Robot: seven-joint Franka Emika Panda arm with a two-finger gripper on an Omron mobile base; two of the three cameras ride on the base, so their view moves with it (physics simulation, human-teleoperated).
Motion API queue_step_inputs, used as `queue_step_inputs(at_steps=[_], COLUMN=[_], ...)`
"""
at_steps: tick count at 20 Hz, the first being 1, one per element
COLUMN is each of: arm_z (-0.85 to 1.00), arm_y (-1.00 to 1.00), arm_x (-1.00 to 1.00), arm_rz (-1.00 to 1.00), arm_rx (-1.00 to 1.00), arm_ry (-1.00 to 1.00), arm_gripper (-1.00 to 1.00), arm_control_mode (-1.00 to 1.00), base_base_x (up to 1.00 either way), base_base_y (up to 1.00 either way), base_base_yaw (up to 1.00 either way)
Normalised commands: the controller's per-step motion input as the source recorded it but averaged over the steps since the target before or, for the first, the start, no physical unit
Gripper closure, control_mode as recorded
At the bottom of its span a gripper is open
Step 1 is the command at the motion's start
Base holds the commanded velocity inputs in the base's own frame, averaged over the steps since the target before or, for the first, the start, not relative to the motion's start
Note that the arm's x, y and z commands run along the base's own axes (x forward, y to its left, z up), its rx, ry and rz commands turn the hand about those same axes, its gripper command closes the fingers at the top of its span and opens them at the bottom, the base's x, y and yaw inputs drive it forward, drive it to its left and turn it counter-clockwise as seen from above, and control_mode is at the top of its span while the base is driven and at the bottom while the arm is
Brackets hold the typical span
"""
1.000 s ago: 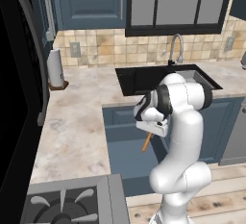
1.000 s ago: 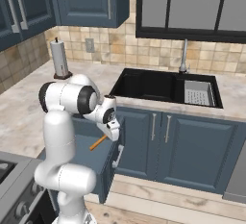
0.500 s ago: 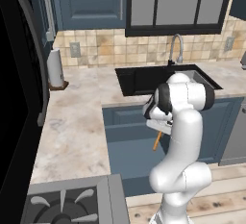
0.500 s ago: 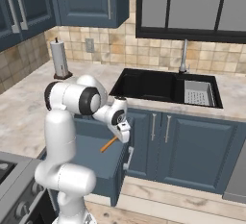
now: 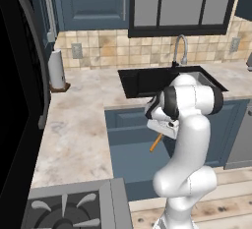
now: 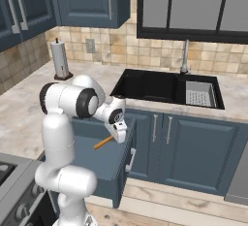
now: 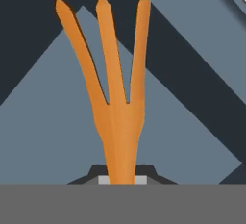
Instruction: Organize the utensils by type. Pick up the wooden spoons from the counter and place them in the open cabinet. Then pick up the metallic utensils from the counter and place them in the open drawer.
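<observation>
My gripper (image 5: 160, 130) (image 6: 116, 136) is shut on the handle of an orange-copper fork (image 5: 155, 143) (image 6: 102, 143), one of the metallic utensils. It hangs over the open dark blue drawer (image 5: 129, 160) (image 6: 122, 168), which is pulled out from under the beige counter (image 5: 74, 125) (image 6: 24, 104). In the hand view the fork (image 7: 117, 98) points away with its three tines spread above the drawer's blue floor. A dark blue upper cabinet (image 6: 26, 2) with grey bar handles hangs at the left. The wooden spoons are out of view.
A black sink (image 5: 147, 80) (image 6: 160, 87) with a faucet (image 5: 178, 48) lies right of the drawer. A paper towel roll (image 5: 56, 71) (image 6: 60, 60) stands at the back of the counter. A stove top (image 5: 64, 206) sits at the near left.
The hand with the fork swung a little toward the sink side above the drawer, then eased back slightly. The grip on the fork has stayed the same.
</observation>
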Motion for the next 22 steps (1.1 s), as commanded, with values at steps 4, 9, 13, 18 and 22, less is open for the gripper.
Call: queue_step_inputs(at_steps=[4, 9, 13, 18, 22], arm_z=[-0.02, -0.2, -0.29, -0.35, -0.23], arm_y=[0.49, 0.53, 0.33, 0.32, 0.07], arm_x=[-0.14, 0.0, 0.0, 0.0, -0.03], arm_rz=[-0.1, -0.11, -0.07, -0.05, 0.0], arm_rx=[0.0, 0.0, 0.0, 0.0, 0.0], arm_ry=[0.05, 0.17, 0.13, 0.03, 0.02], arm_gripper=[1.0, 1.0, 1.0, 1.0, 1.0], arm_control_mode=[-1.0, -1.0, -1.0, -1.0, -1.0], base_base_x=[0.0, 0.0, 0.0, 0.0, 0.0], base_base_y=[0.0, 0.0, 0.0, 0.0, 0.0], base_base_yaw=[0.0, 0.0, 0.0, 0.0, 0.0])
